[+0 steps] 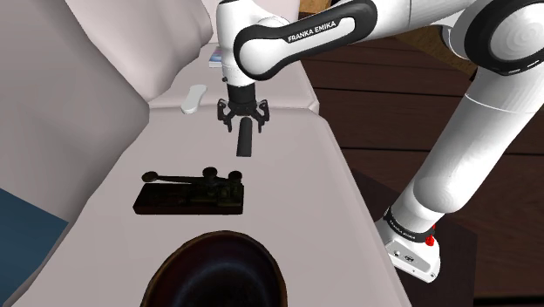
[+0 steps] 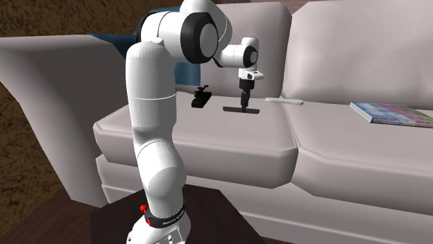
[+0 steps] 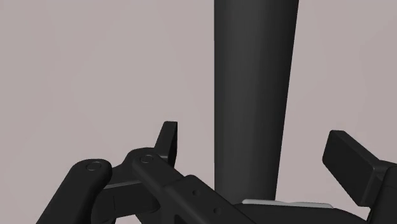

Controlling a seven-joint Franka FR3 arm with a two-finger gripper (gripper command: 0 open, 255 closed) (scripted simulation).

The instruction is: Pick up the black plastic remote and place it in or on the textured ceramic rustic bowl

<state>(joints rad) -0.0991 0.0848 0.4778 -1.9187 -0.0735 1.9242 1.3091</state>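
Brown and almost black, the bowl (image 1: 214, 275) sits nearest you in the shoulder view, at the bottom edge, on the pale sofa seat (image 1: 288, 187). Just beyond it lies a dark flat base carrying a small lever mechanism (image 1: 192, 190), apart from the bowl.

Farther along the same seat you find the black remote (image 1: 245, 139), a long slim bar pointing away from the bowl. The claw (image 1: 243, 125) hangs straight down over about its middle. From the wrist camera you can see the claw (image 3: 254, 143) spread wide, with the remote (image 3: 254, 76) running between the two fingers and a clear strip of sofa showing on each side, so it has hold of nothing.

In the second exterior view the remote (image 2: 241, 109) looks to lie flat on the cushion under the claw (image 2: 243, 99).

Past the claw lies a small white oblong thing (image 1: 193, 98), and farthest off a thin book (image 1: 214, 59).
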